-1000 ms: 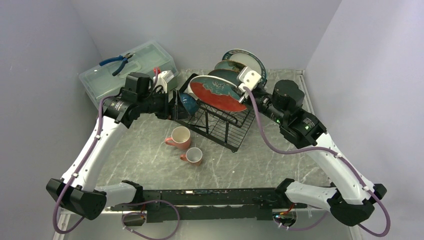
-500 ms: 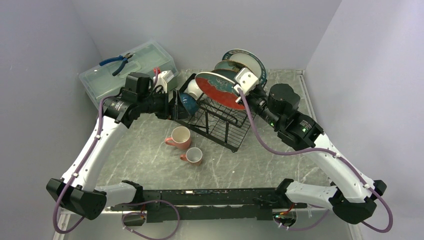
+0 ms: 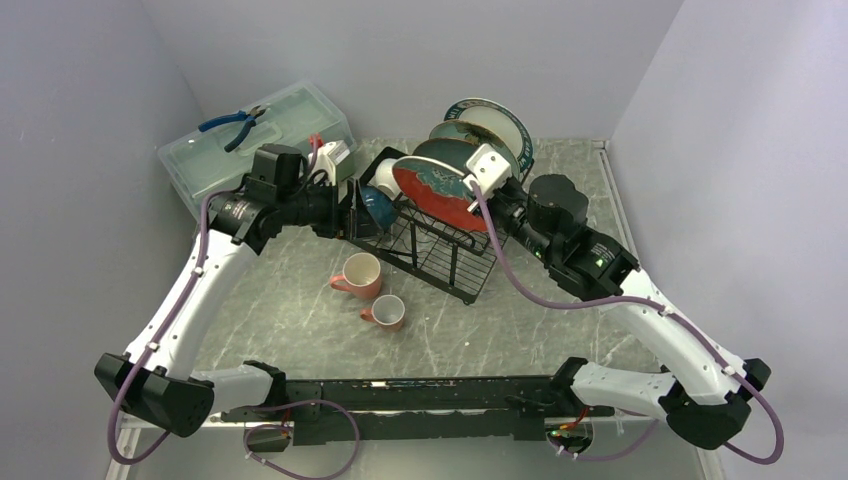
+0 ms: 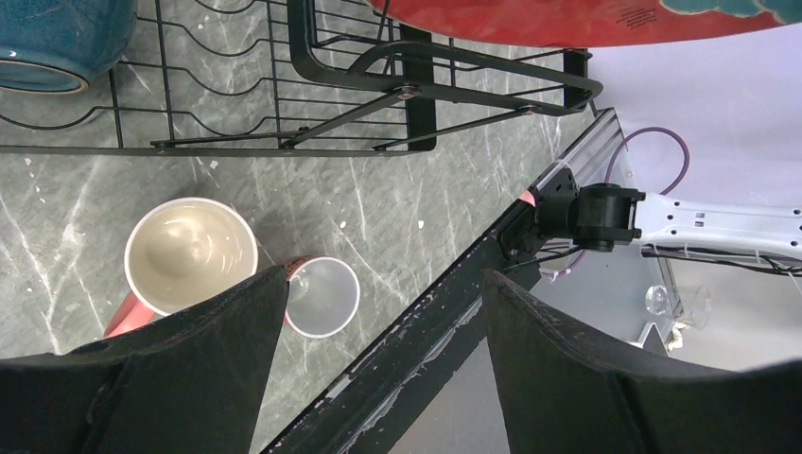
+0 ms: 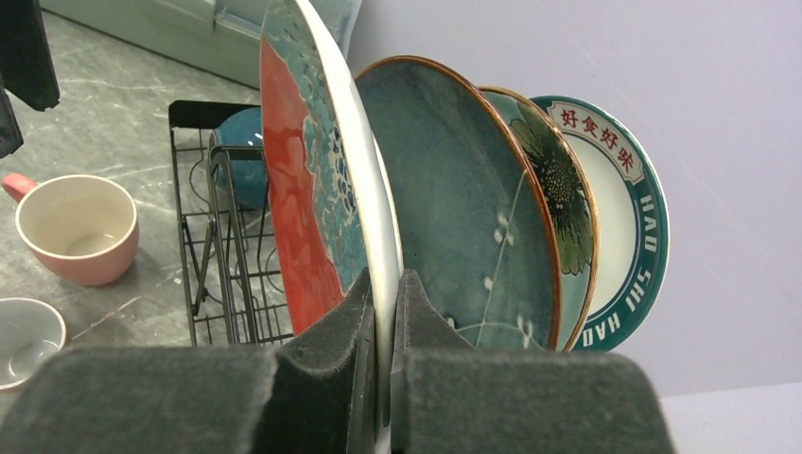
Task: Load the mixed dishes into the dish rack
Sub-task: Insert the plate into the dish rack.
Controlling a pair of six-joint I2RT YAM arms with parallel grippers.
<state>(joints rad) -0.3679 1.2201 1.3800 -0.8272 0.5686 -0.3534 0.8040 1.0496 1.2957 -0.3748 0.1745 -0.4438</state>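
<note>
The red floral plate (image 3: 432,186) stands nearly upright over the black wire dish rack (image 3: 445,255), and my right gripper (image 3: 488,194) is shut on its rim. In the right wrist view the gripper (image 5: 386,284) pinches the red plate's (image 5: 301,199) white edge. Behind it stand the glossy teal plate (image 5: 463,199), the pale green floral plate (image 5: 560,180) and the white plate with a teal lettered rim (image 5: 629,180). A blue bowl (image 3: 378,206) and a white bowl (image 3: 386,176) sit in the rack's left end. Two pink mugs (image 3: 358,273) (image 3: 386,312) stand on the table. My left gripper (image 3: 345,212) hangs open and empty beside the rack's left end.
A translucent pale green lidded box (image 3: 270,150) sits at the back left with blue pliers (image 3: 236,122) on top. My left wrist's white camera shows between box and rack. Grey walls close in on three sides. The left wrist view shows both mugs (image 4: 189,251) (image 4: 323,298) below.
My right gripper has lowered the red plate slightly and turned it a little, close against the teal plate. The left arm has not moved.
</note>
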